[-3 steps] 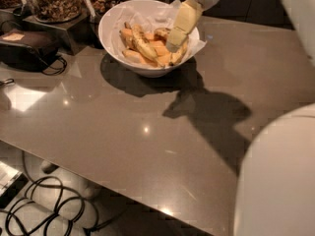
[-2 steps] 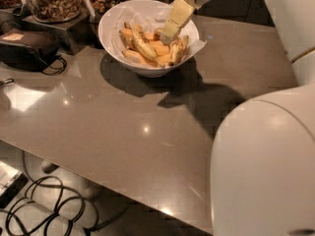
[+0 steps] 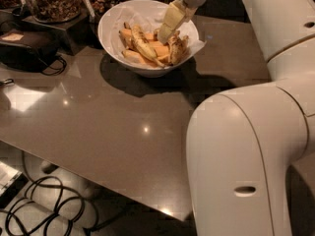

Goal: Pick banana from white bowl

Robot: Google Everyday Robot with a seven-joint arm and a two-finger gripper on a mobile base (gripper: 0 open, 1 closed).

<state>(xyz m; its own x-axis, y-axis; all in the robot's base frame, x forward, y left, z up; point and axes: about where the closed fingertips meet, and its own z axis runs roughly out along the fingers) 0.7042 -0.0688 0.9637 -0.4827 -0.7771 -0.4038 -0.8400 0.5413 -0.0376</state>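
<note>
The white bowl [image 3: 113, 21] stands at the back of the table, lined with white paper and holding several bananas. The banana [image 3: 178, 47], dark and heavily brown-spotted, lies at the bowl's right side. Paler yellow-orange bananas [image 3: 158, 48] and a slim speckled one [image 3: 143, 44] lie to its left. My gripper [image 3: 163, 35] reaches down from the top into the bowl's middle. Its tip is just left of the spotted banana, at or just above the fruit. I cannot tell whether it touches anything.
My white arm [image 3: 246, 151] fills the right side of the view. A black device [image 3: 24, 45] with a cord sits at the left. Jars of nuts [image 3: 51, 1] stand behind it. The table's front edge [image 3: 98, 178] runs diagonally, with cables [image 3: 34, 213] on the floor below.
My gripper has moved left and down, from the bowl's right rim to its middle. The arm's big white link has swung further into view on the right.
</note>
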